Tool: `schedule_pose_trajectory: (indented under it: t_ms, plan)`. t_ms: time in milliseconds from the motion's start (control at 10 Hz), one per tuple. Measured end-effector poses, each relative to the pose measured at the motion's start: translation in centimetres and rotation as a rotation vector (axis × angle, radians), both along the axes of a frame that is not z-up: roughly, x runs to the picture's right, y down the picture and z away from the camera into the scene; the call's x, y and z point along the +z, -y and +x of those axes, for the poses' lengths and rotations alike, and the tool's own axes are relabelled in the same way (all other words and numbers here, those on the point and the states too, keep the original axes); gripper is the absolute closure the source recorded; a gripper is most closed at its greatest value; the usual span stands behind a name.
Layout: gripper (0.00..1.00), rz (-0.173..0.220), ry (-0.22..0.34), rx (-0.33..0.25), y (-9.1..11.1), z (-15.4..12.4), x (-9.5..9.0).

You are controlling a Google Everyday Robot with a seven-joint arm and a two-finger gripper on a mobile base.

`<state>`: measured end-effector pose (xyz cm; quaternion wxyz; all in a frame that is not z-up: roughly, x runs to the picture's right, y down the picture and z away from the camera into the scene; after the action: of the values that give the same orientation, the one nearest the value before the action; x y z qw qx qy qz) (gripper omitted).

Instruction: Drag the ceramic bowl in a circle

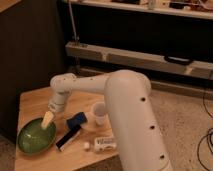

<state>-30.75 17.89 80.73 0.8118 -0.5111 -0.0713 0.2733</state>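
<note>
At the rim of the ceramic bowl [32, 139], gripper [45, 122] hangs, jaws spread: drop one finger inside, press lightly, circle slowly.

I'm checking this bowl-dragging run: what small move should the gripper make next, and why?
Probably lower slightly into the ceramic bowl: the gripper hangs open over its rim, and firm contact for dragging isn't evident yet.

I can't read any words or numbers here — not even on the little white bottle [105, 145] lying on the table [31, 102]. My gripper [46, 119] is at the back edge of the green ceramic bowl [32, 141] — jaws apart.
</note>
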Motion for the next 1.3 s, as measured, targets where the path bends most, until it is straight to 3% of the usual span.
schedule_pose_trajectory:
  t_ms: [200,300,600,700,1300]
  plan:
    - [0.20,-0.014,0.010,-0.013,-1.2,-0.4,0.7]
    - [0.25,-0.006,0.009,-0.014,-1.1,-0.5,0.8]
    - [0.56,0.014,-0.009,-0.032,-1.2,-1.1,0.7]
    - [0.59,0.015,-0.015,-0.040,-1.2,-1.1,0.7]
    - [0.60,0.010,-0.058,-0.115,-2.7,-1.5,1.4]
